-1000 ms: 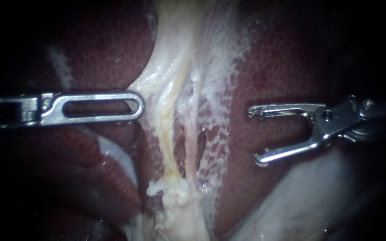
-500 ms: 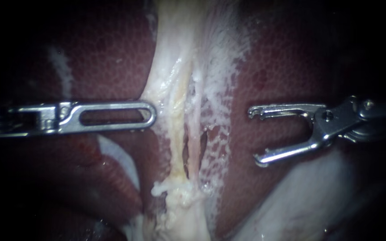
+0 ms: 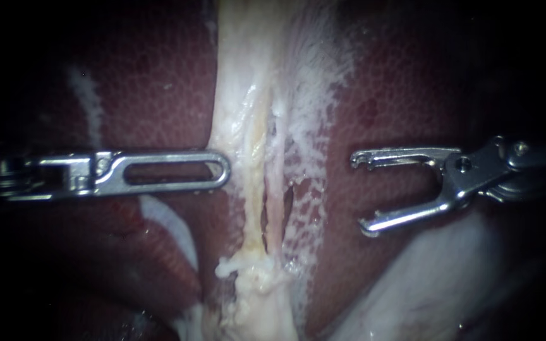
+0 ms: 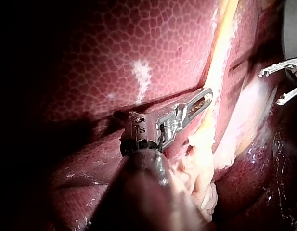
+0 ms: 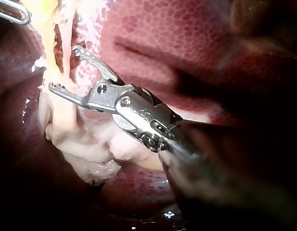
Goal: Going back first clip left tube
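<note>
The left tube [image 3: 254, 189] (the yellowish strand) runs down the middle of the endoscope view, just beside a pinker tube [image 3: 275, 189], both set in pale tissue [image 3: 235, 95] over the dark red liver [image 3: 159, 82]. The left instrument [image 3: 225, 172] lies level, its slotted jaws pressed together and its tip touching the pale tissue at the left tube's edge; whether any tissue is nipped between them does not show. The right instrument [image 3: 360, 193] sits well apart over the liver, jaws spread wide and holding nothing.
</note>
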Controlling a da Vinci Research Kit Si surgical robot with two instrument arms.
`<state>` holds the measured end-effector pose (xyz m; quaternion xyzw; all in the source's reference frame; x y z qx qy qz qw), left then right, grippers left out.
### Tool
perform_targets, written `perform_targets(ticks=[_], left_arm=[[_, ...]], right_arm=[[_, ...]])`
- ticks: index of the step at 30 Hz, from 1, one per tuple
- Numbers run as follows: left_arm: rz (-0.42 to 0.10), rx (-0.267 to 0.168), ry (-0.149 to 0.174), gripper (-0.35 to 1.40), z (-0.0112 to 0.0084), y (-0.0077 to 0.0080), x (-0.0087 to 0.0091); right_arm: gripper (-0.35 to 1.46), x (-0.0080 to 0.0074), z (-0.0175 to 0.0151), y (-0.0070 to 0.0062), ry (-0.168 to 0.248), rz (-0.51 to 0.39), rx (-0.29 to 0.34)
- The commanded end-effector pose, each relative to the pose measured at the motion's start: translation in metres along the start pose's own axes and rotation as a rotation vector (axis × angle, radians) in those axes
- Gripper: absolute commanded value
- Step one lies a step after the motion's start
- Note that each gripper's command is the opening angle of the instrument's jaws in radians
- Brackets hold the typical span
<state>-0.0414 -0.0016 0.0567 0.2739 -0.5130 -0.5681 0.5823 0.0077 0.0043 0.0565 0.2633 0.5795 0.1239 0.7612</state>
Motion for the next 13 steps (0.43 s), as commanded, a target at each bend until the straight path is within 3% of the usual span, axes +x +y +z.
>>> perform_targets(ticks=[1,13], left_arm=[[-0.001,0.0,0.0,-0.35,0.0,0.0,0.0],[0.0,-0.002,0.002,-0.35,0.0001,0.0001,0.0001]], right_arm=[[0.6,0.0,0.0,0.0,0.0,0.0,0.0],[0.6,0.0,0.0,0.0,0.0,0.0,0.0]])
